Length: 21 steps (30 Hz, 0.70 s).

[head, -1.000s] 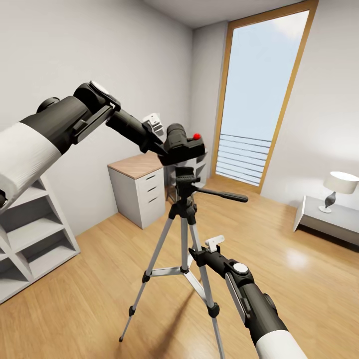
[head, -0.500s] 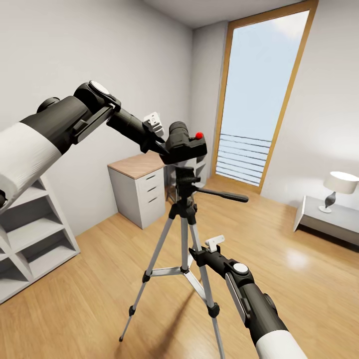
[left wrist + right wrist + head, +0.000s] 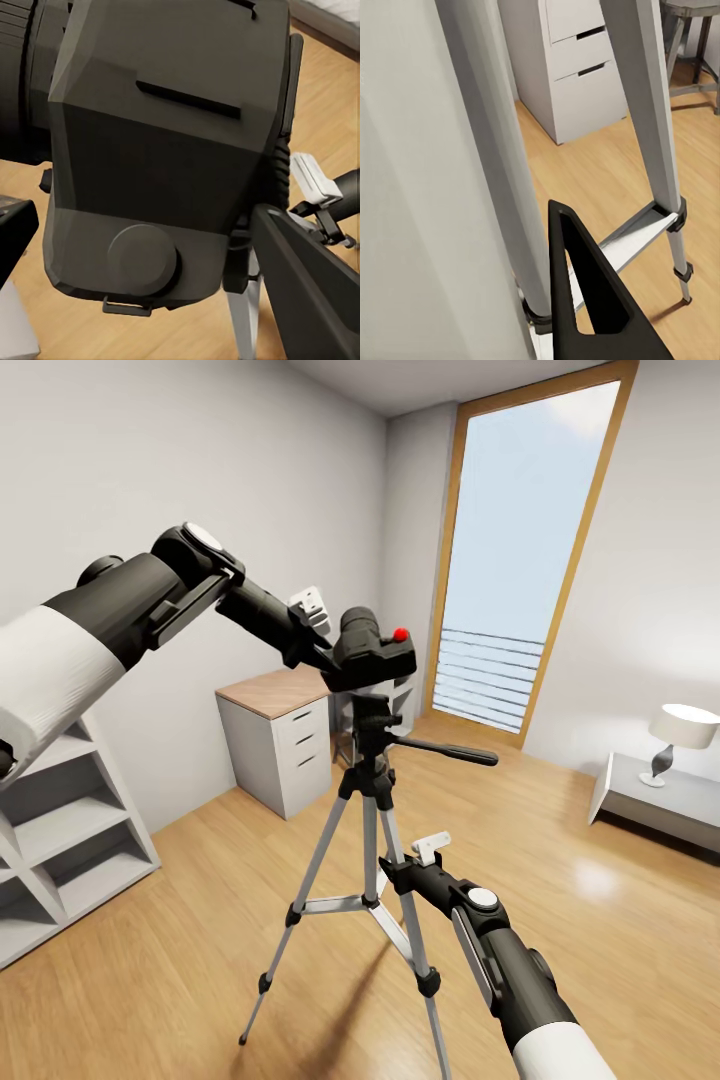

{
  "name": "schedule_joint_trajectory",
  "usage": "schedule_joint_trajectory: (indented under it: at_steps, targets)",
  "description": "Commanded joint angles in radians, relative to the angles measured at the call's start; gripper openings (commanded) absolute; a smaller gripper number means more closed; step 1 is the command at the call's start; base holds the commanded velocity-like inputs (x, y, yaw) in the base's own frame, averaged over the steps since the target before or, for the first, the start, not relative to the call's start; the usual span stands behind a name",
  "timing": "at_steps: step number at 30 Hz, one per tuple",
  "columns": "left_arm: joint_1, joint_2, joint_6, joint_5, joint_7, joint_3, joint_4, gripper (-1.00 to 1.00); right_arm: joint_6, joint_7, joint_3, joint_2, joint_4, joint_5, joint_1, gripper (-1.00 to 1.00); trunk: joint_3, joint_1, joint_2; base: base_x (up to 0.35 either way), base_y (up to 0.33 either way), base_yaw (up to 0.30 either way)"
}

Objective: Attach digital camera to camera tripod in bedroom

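Your left gripper (image 3: 335, 660) had its jaws clamped on the digital camera (image 3: 375, 653), black with a red dot, just above the camera tripod (image 3: 370, 800); your right gripper's (image 3: 405, 870) jaws couldn't be judged.

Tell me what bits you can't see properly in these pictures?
- Head view: the digital camera covers the top of the camera tripod, so whether they touch is hidden.
- Left wrist view: the camera blocks the left pincer's grip.
- Right wrist view: a tripod leg hides whether the right pincer grips it.
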Motion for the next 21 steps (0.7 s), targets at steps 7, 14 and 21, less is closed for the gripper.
schedule_joint_trajectory:
  at_steps: [7, 14, 21]
  targets:
    - [-0.002, -0.003, 0.047, 0.008, 0.001, -0.006, -0.002, -1.0, 0.037, -0.003, -0.003, 0.0, 0.06, 0.035, -0.001, -1.0, -0.002, 0.0, -0.001, 0.0, 0.0, 0.0]
    - [-0.002, -0.004, 0.082, 0.008, 0.001, -0.006, -0.005, -1.0, 0.037, -0.003, -0.002, 0.001, 0.06, 0.035, -0.001, -1.0, -0.002, 0.0, -0.001, 0.0, 0.0, 0.0]
    - [-0.002, -0.004, 0.131, 0.008, 0.001, -0.005, -0.005, -1.0, 0.037, -0.003, -0.002, 0.001, 0.06, 0.035, -0.001, -1.0, -0.002, 0.0, -0.001, 0.0, 0.0, 0.0]
